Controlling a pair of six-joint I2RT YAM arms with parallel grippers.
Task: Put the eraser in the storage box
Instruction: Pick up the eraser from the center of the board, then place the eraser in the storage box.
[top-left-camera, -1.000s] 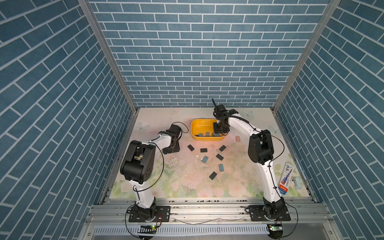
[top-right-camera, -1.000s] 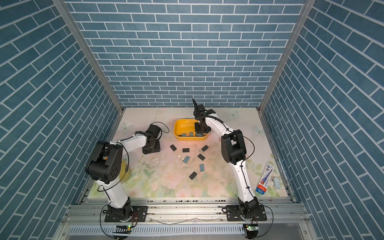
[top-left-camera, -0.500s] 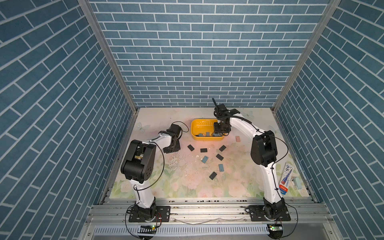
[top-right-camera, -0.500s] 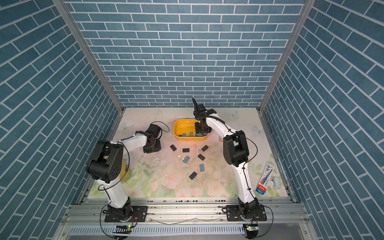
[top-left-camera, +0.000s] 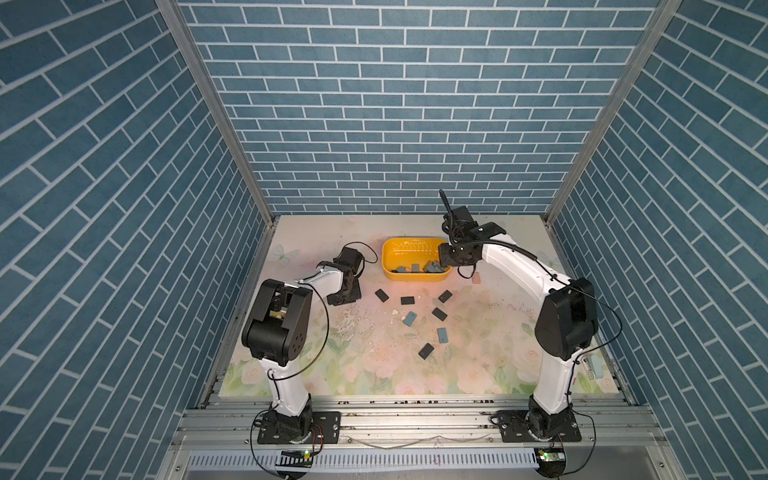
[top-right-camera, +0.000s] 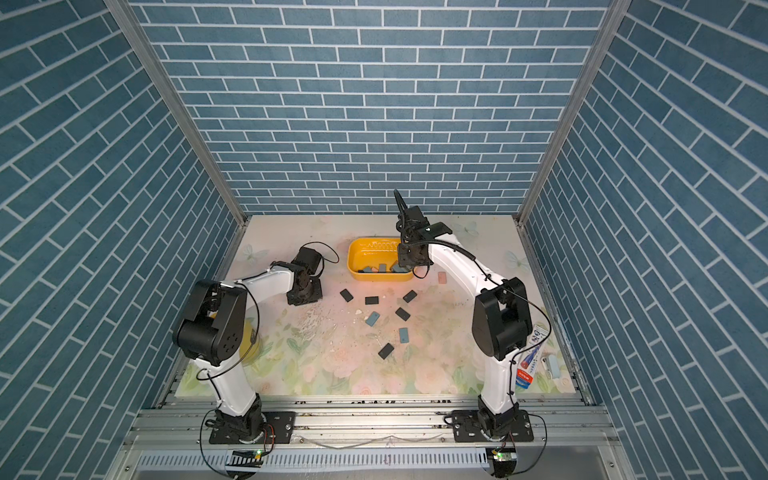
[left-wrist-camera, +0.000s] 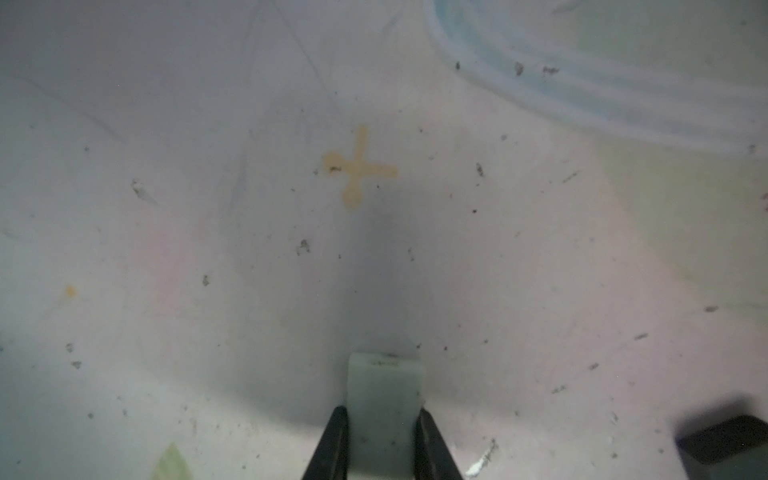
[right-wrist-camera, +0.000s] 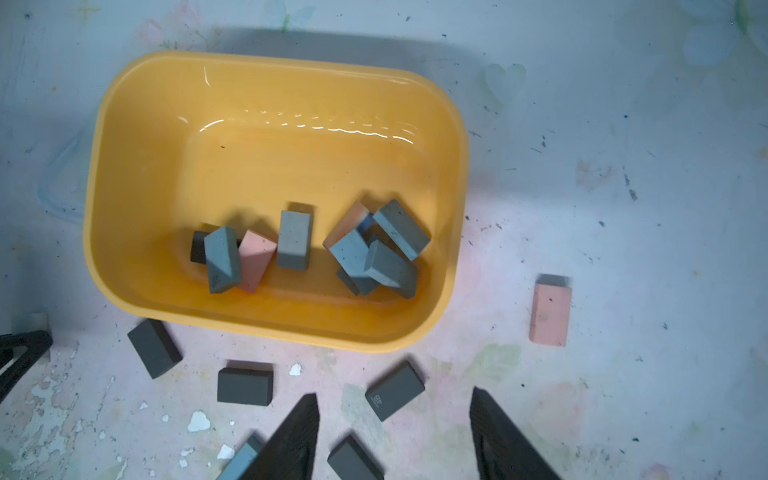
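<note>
**A:** Top views first. Where does everything sit?

**B:** In both top views the storage box (top-left-camera: 388, 259) stands toward the back of the table (top-left-camera: 478, 365). The right arm (top-left-camera: 511, 262) reaches over its right end. The left arm (top-left-camera: 324, 282) points down at the table, near the box's left side. In front lie 8 loose erasers (top-left-camera: 408, 300): 5 black, 2 blue, 1 pink.

**A:** And the left wrist view?

**B:** The left gripper (left-wrist-camera: 381, 411) is clamped tight on a pale eraser (left-wrist-camera: 384, 380). There is 1 finger on each long side, and the eraser's end pokes out past the tips. It sits low over the table, outside the box. Whether it touches the surface I cannot tell.

**A:** Right wrist view?

**B:** The right gripper (right-wrist-camera: 395, 394) hangs above the box with its jaws well apart and nothing in them. Inside the box is a heap of erasers (right-wrist-camera: 293, 239), grey-blue, pink and black.

**A:** How will that eraser handle?

**B:** I'd judge it light: a small rubber block, firm with a little give, grippy rather than slippery, and not fragile. A pinch across the narrow width near the middle, as here, suits it. A modest squeeze should do. Rubber bounces, so I'd let it go low inside the walls.
</note>
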